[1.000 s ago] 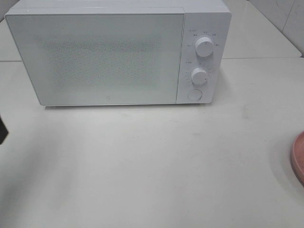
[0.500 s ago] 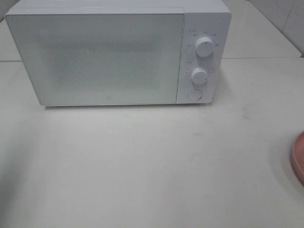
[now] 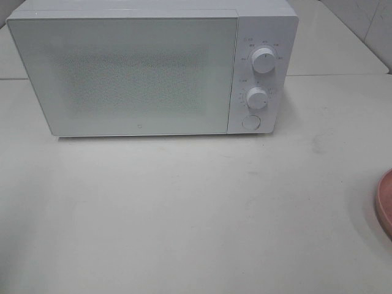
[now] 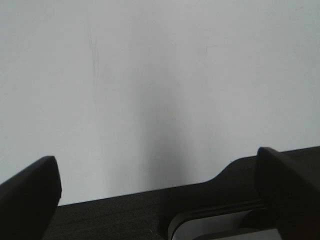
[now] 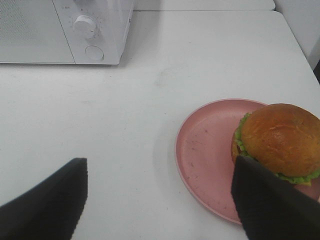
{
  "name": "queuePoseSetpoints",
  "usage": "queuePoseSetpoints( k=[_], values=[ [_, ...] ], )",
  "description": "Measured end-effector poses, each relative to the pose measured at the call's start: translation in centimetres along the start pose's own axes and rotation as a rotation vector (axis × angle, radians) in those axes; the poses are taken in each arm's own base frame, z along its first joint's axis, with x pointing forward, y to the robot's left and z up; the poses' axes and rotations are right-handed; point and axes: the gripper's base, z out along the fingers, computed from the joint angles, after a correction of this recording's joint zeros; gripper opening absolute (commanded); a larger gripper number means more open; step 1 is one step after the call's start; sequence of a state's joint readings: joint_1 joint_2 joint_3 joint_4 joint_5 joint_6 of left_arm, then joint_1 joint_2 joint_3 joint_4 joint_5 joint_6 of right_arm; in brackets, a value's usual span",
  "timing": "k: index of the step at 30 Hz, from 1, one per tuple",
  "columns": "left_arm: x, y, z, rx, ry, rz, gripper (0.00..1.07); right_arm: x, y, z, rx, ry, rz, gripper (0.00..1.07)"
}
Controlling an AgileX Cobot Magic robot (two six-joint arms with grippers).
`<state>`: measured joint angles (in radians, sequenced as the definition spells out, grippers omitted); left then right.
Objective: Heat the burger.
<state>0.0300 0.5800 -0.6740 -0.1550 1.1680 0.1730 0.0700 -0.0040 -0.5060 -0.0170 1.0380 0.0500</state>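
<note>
My left arm has just slipped out of the overhead view, both grippers (image 4: 155,200) (image 5: 160,200) gape empty, the microwave (image 3: 141,73) door stays closed, and the burger (image 5: 278,141) waits on its pink plate (image 5: 205,150).

my left claw (image 4: 160,200) has two matte black fingers (image 4: 30,192) with blunt, rounded tips. my right claw (image 5: 160,200) has two wide, flat black fingers (image 5: 50,202) with a fine woven texture on their faces.
</note>
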Motion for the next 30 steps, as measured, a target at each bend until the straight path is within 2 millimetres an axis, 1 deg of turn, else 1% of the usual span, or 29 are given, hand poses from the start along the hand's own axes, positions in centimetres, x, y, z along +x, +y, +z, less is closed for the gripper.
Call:
queuePoseSetpoints(
  k=[1, 2, 3, 4, 6, 7, 9, 11, 12, 14, 17, 19, 20, 22, 23, 30],
  values=[
    [0.0, 0.0, 0.0, 0.0, 0.0, 0.0, 1.03, 0.0, 0.0, 0.0, 0.0, 0.0, 0.0, 0.76],
    [1.2, -0.1, 0.6, 0.005, -0.014, 0.001, 1.03, 0.0, 0.0, 0.0, 0.0, 0.0, 0.0, 0.76],
    [2.0, -0.2, 0.7, 0.003, -0.054, 0.005, 1.03, 0.0, 0.0, 0.0, 0.0, 0.0, 0.0, 0.76],
    [2.0, -0.2, 0.7, 0.003, -0.054, 0.005, 1.03, 0.0, 0.0, 0.0, 0.0, 0.0, 0.0, 0.76],
    [2.9, -0.4, 0.3, -0.007, -0.13, 0.014, 1.03, 0.0, 0.0, 0.0, 0.0, 0.0, 0.0, 0.76],
    [2.9, -0.4, 0.3, -0.007, -0.13, 0.014, 1.03, 0.0, 0.0, 0.0, 0.0, 0.0, 0.0, 0.76],
    [3.9, -0.5, -0.2, -0.016, -0.193, 0.023, 1.03, 0.0, 0.0, 0.0, 0.0, 0.0, 0.0, 0.76],
    [4.2, -0.5, -0.1, -0.019, -0.205, 0.025, 1.03, 0.0, 0.0, 0.0, 0.0, 0.0, 0.0, 0.76],
    [5.0, -0.6, -0.3, -0.028, -0.249, 0.031, 1.03, 0.0, 0.0, 0.0, 0.0, 0.0, 0.0, 0.76],
    [5.2, -0.6, -0.4, -0.033, -0.268, 0.034, 1.03, 0.0, 0.0, 0.0, 0.0, 0.0, 0.0, 0.76],
    [6.3, -0.8, -1.4, -0.049, -0.366, 0.047, 1.03, 0.0, 0.0, 0.0, 0.0, 0.0, 0.0, 0.76],
    [6.5, -0.9, -1.6, -0.05, -0.385, 0.048, 1.03, 0.0, 0.0, 0.0, 0.0, 0.0, 0.0, 0.76],
    [7.1, -1.0, -2.0, -0.055, -0.431, 0.055, 1.03, 0.0, 0.0, 0.0, 0.0, 0.0, 0.0, 0.76],
    [7.3, -1.1, -2.2, -0.057, -0.448, 0.057, 1.03, 0.0, 0.0, 0.0, 0.0, 0.0, 0.0, 0.76],
    [7.8, -1.2, -2.5, -0.062, -0.491, 0.063, 1.03, 0.0, 0.0, 0.0, 0.0, 0.0, 0.0, 0.76],
    [8.1, -1.2, -2.7, -0.065, -0.516, 0.066, 1.03, 0.0, 0.0, 0.0, 0.0, 0.0, 0.0, 0.76]
  ],
)
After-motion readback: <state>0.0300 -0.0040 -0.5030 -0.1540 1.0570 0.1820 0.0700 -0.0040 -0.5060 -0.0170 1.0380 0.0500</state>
